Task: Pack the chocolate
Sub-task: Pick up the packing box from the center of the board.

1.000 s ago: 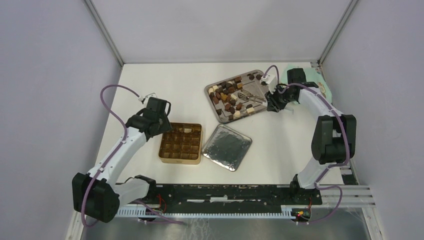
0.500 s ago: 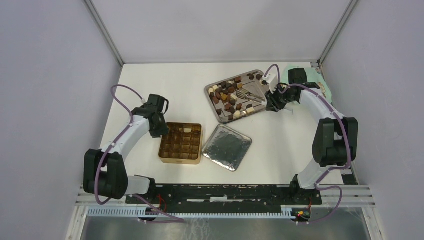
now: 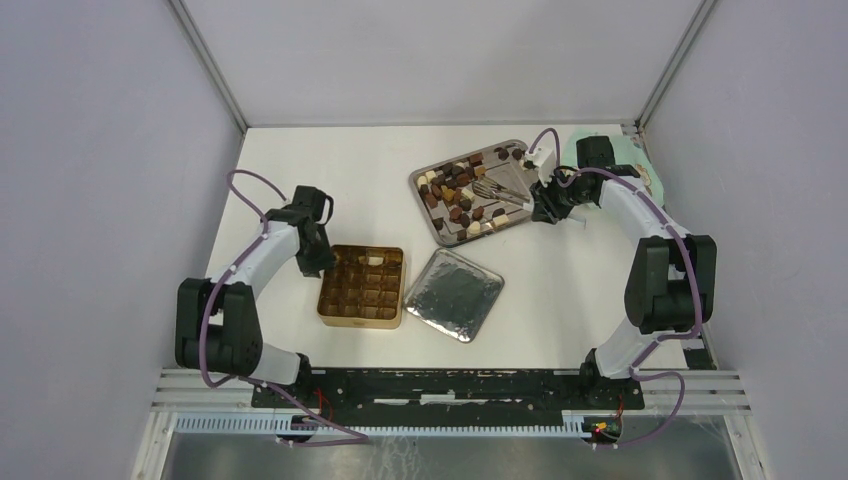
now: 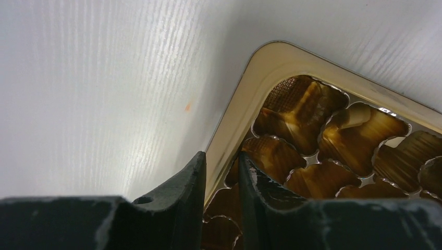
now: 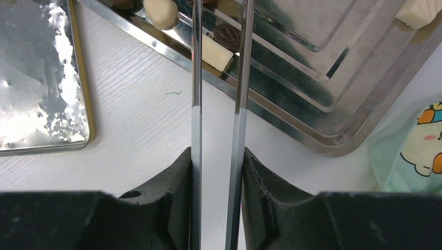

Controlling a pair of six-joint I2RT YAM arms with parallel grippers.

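The chocolate [image 3: 452, 190] lies as several dark, brown and cream pieces on a steel tray [image 3: 420, 178] at the back. In the right wrist view a cream piece [image 5: 160, 11] and a dark one [image 5: 226, 35] show near the tray rim [image 5: 323, 140]. My right gripper [image 3: 548, 207] [image 5: 218, 161] is shut on the silver tongs [image 3: 500, 192] [image 5: 196, 78], whose tips reach over the tray. My left gripper [image 3: 318, 265] [image 4: 223, 161] straddles the left rim of the gold tin [image 3: 361, 320] [image 4: 245, 88], one finger outside and one inside, pinching the wall. No piece sits in the tin.
The tin's silver lid [image 3: 458, 293] [image 5: 36, 78] lies right of the tin, between it and the tray. A pale green printed cloth [image 3: 630, 160] [image 5: 417, 151] lies at the back right beside the tray. Ribbed gold-brown paper cups [image 4: 297, 109] line the tin's cells.
My left arm moved down to the tin's left edge and its jaws narrowed onto the rim. The right gripper and tongs barely moved.
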